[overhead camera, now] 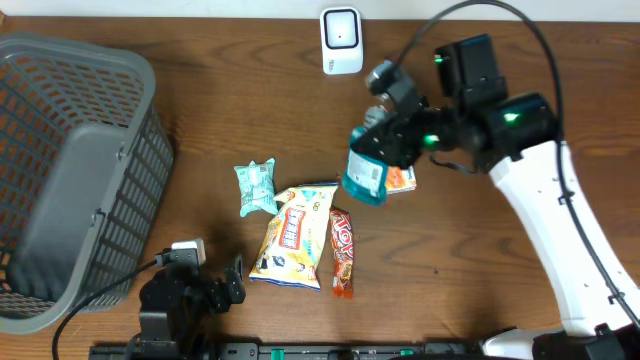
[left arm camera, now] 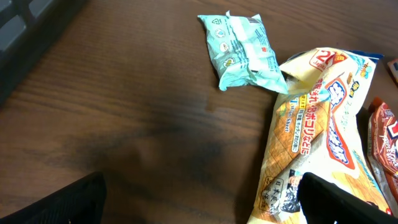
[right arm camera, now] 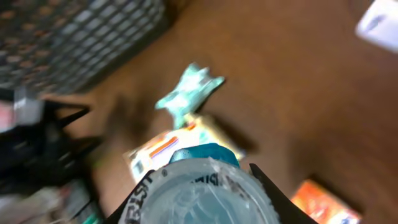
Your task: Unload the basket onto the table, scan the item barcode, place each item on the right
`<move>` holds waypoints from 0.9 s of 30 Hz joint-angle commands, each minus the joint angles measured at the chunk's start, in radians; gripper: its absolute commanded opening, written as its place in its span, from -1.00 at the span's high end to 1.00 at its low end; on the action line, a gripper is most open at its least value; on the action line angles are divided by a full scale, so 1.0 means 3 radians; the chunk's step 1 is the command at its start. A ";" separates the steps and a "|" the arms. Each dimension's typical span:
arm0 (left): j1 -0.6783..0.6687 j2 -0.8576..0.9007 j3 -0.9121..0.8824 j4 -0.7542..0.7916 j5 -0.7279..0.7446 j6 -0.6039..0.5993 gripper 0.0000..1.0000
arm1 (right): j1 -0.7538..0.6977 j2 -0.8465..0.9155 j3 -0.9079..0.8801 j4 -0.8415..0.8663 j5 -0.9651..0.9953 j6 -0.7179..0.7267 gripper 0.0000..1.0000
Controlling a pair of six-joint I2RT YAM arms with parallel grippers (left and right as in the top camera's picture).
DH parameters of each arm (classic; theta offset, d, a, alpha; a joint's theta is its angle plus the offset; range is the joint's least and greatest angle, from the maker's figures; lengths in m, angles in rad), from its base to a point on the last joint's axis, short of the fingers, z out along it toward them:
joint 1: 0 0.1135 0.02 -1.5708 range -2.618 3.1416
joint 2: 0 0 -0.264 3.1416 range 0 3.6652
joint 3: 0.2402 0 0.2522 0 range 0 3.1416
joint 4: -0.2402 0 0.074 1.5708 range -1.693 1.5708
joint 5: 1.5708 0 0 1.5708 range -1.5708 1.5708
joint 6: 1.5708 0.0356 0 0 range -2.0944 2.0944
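The right gripper (overhead camera: 375,150) is clamping a teal package (overhead camera: 366,176), holding it above the table, right of centre and nearer than the white scanner (overhead camera: 341,40) at the far edge. The left gripper (left arm camera: 202,205) is sitting at the near edge, jaws spread wide, left of the yellow snack bag (overhead camera: 292,238).

Dark brown wood-grain table (overhead camera: 250,110), soft even light, faint shadows.

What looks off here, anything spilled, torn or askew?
Nothing stands out: no spill, no visible tear. The teal bottle is held tilted in the right fingers, next to the orange packet in the overhead view. The mint packet, yellow snack bag and red bar lie loose at mixed angles.
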State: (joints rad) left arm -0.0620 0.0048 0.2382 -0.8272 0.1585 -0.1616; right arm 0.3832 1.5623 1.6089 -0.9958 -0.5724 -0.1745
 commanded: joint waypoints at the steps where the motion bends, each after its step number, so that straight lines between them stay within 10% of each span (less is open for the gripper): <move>1: -0.0013 -0.0001 -0.0027 -0.0195 0.0019 -0.0029 -0.96 | 0.0309 0.0137 0.0042 0.0348 0.0727 0.0367 0.97; 7: -0.0013 -0.0001 -0.0027 -0.0195 0.0019 -0.0028 -0.96 | 0.0665 0.0605 0.0042 0.0905 0.2286 0.0364 0.98; 27: -0.0013 -0.0001 -0.0027 -0.0195 0.0019 -0.0029 -0.95 | 0.0736 0.1637 0.0151 0.3766 0.4336 -0.1124 0.98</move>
State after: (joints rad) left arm -0.0620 0.0048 0.2417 -0.8314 0.1585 -0.1612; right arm 0.5991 1.9881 1.6070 0.0547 0.5625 -0.3523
